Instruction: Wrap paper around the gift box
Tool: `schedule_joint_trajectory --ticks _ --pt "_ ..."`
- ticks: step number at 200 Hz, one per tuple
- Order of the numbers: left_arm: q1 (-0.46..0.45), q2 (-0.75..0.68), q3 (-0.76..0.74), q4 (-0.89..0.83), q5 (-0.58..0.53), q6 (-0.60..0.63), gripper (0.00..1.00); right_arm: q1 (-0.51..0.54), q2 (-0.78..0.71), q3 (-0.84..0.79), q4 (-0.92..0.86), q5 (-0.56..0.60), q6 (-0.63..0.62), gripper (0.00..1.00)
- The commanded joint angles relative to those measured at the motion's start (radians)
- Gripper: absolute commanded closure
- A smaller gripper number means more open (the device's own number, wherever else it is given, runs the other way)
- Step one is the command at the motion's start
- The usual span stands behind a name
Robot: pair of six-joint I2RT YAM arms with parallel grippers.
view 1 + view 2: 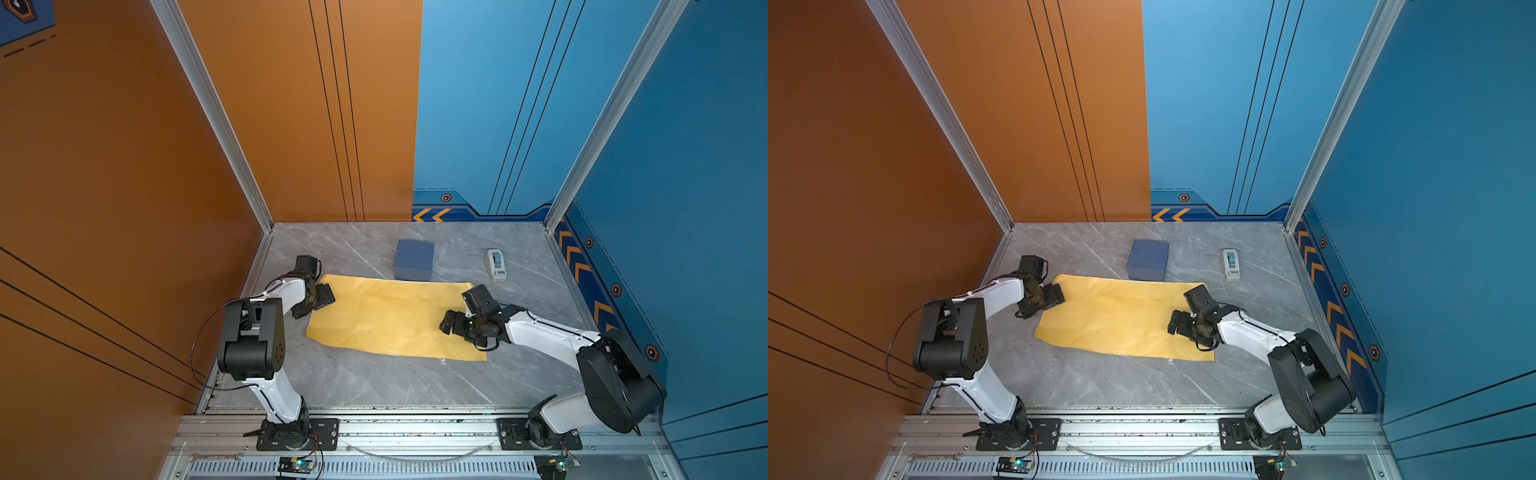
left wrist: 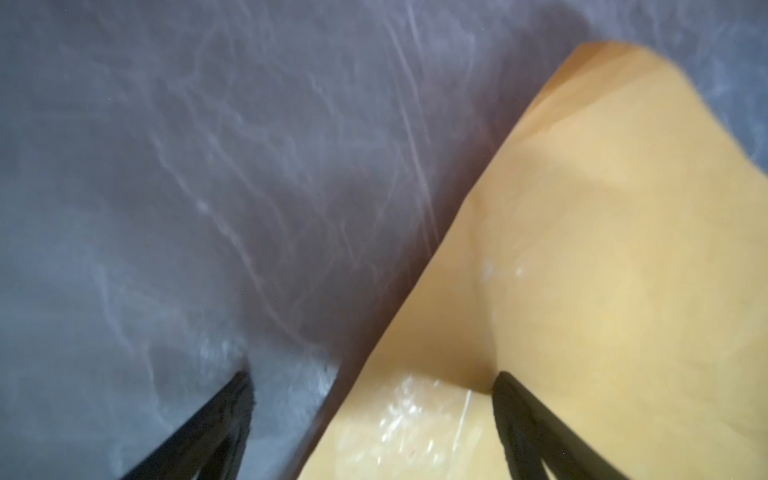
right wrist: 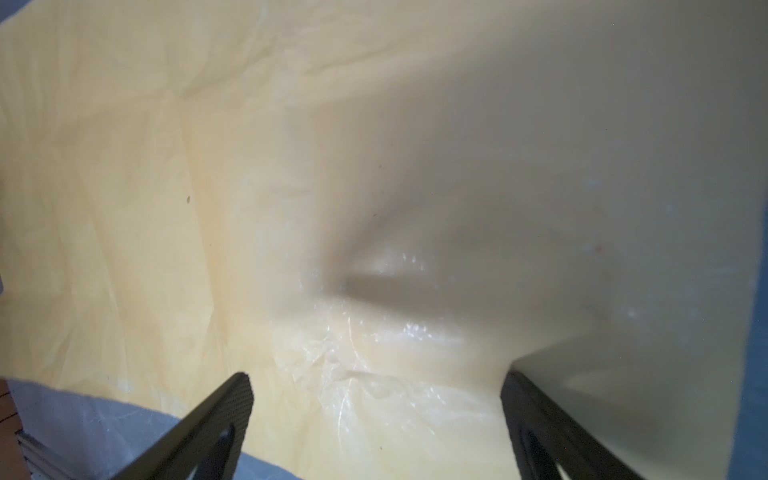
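Paper [image 1: 395,320] yellow side up, gift box [image 1: 414,259] at its far edge

Your left arm [image 1: 286,286] and right arm [image 1: 540,332], white shells, black joints, looping black cable [image 1: 192,353], weave-textured black fingers [image 3: 232,399] on your right gripper [image 3: 376,376]

- Both top views are bright and evenly lit from overhead; shadows on the grey table [image 1: 374,382] are soft and faint.
- The straight lines on the walls [image 1: 291,104] lean outward toward the edges.
- The left wrist view is smeared — marble veins streak and the paper [image 2: 602,249] has a fuzzy edge.
- The right wrist view is dimmer and out of focus, with a grey shadow and small white glints on the paper.
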Motion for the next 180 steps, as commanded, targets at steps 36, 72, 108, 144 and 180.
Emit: schedule_joint_trajectory --ticks 36,72,108,144,180 --pt "-0.085 -0.175 -0.035 -0.046 0.007 -0.031 0.1 -0.153 -0.054 0.096 -0.228 -0.041 -0.227 0.06" --pt "-0.157 -0.077 0.189 -0.043 0.086 0.006 0.1 -0.182 -0.002 0.297 -0.181 -0.104 -0.195 0.05" --pt "-0.255 0.152 0.457 -0.017 0.234 0.026 0.12 -0.213 0.224 0.491 -0.063 -0.182 -0.099 0.05" --pt "-0.323 0.351 0.679 0.009 0.315 -0.006 0.12 -0.205 0.432 0.671 0.012 -0.263 -0.045 0.09" --pt "-0.362 0.489 0.783 0.057 0.377 -0.07 0.12 -0.175 0.588 0.825 -0.019 -0.296 -0.055 0.13"
